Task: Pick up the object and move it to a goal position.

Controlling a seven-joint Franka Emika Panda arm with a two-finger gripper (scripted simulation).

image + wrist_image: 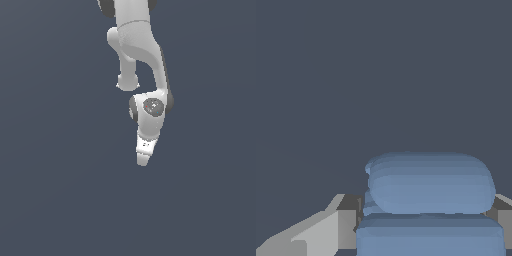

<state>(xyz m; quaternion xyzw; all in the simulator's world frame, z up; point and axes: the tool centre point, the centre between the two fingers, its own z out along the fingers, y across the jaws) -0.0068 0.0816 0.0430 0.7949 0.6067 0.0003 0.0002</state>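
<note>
Exterior view: a white Franka arm (pixel 137 50) reaches down from the top edge of the frame against a plain slate-grey backdrop, its wrist joint showing a dark round cap
Hand: the white hand (pixel 143 159) hangs at the end of the arm, pointing downward and leaning slightly toward the exterior view's left; from this side its fingers merge into one pale wedge, so their spacing cannot be read here
Object in exterior view: hidden; no blue shows past the hand's tip
Wrist view: the light-blue object (pixel 431 185) fills the lower middle of the picture, a lumpy, ridged blob with a rounded upper bulge stacked on a broader lower mass
Grip: grey finger (pixel 321 232) surfaces sit on both sides of the object, one broad pale slab on one flank and a narrower grey edge on the other, both pressed against the blue with no gap visible; the hand is closed on the object
Object position: lodged between the fingers, directly beneath the wrist camera
Surroundings: uniform dark grey-blue in both views; no worktop edge or contact shadow can be made out, so whether the object is touching any surface cannot be told
</note>
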